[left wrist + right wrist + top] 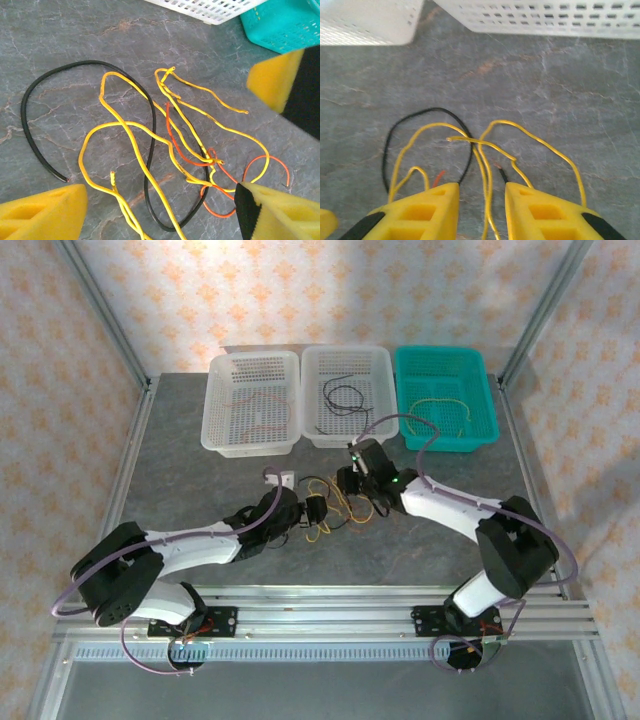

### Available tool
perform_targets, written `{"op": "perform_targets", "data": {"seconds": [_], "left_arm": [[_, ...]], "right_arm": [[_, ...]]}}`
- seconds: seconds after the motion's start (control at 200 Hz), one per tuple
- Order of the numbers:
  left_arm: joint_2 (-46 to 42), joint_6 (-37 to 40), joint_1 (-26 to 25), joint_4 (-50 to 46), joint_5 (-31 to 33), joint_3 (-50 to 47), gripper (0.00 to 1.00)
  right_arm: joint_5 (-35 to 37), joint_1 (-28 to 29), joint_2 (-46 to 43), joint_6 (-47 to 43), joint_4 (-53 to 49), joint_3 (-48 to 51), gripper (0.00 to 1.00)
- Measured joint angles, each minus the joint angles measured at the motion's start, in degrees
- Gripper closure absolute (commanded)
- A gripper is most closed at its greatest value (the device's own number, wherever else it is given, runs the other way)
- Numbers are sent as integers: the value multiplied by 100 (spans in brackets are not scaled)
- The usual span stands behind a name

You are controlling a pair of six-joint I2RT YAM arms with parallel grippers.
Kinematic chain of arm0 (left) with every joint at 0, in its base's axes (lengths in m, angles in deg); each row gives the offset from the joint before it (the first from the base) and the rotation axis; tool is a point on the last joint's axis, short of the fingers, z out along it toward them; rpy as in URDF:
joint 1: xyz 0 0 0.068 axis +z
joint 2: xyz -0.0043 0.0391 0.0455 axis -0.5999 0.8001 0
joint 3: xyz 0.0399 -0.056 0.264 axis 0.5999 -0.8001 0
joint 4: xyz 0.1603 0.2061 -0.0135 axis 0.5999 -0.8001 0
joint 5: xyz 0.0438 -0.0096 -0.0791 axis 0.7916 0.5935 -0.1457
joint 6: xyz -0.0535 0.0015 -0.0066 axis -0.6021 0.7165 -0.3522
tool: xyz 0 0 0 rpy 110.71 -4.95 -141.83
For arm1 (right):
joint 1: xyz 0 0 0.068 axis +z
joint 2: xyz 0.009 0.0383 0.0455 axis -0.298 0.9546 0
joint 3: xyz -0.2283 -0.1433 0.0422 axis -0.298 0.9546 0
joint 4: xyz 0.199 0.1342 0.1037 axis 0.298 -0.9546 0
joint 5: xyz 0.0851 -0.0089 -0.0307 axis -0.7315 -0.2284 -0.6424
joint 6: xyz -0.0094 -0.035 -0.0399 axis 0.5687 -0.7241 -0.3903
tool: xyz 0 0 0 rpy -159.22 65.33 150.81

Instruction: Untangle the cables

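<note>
Cables [335, 508]: we're watching the tangle lying on the grey table [190, 480], just in front of the baskets, right between the two grippers.
Yellow strands [125, 145]: looping over one another and crossing the black one.
Black strand [29, 130]: curling out wide to one side, then running back into the knot.
Orange-red strand [176, 150]: threading through the far side of the pile.
Left gripper [160, 215]: we're seeing it hanging over the pile, fingers spread wide, gripping nothing.
Right gripper [482, 200]: fingers standing apart, hanging above the pile with nothing between them.
White basket on the left [222, 430]: holding a reddish wire.
Middle white basket [312, 430]: holding a black wire.
Teal basket [485, 420]: holding a yellow wire.
</note>
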Motion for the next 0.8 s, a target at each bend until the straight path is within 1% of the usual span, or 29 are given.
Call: {"op": "perform_targets", "data": {"seconds": [0.135, 0.195, 0.265, 0.36, 0.561, 0.691, 0.796], "left_arm": [[11, -111, 0, 262, -118, -76, 21], [26, -129, 0, 369, -175, -94, 21], [85, -131, 0, 492, -238, -94, 21], [192, -127, 0, 610, -356, -90, 21], [398, -101, -63, 608, -420, 26, 21], [481, -81, -74, 621, -494, 120, 21], [525, -57, -74, 616, -514, 175, 21]], "right_arm": [[400, 0, 175, 17, -404, -22, 69], [601, -20, 286, 101, -651, -59, 64], [643, -83, 382, 179, -876, -61, 59], [614, -219, 411, 286, -1106, -57, 55], [586, -348, 431, 374, -1261, -48, 55], [435, -378, 553, 376, -1274, -35, 58], [254, -393, 656, 387, -1274, 2, 62]]}}
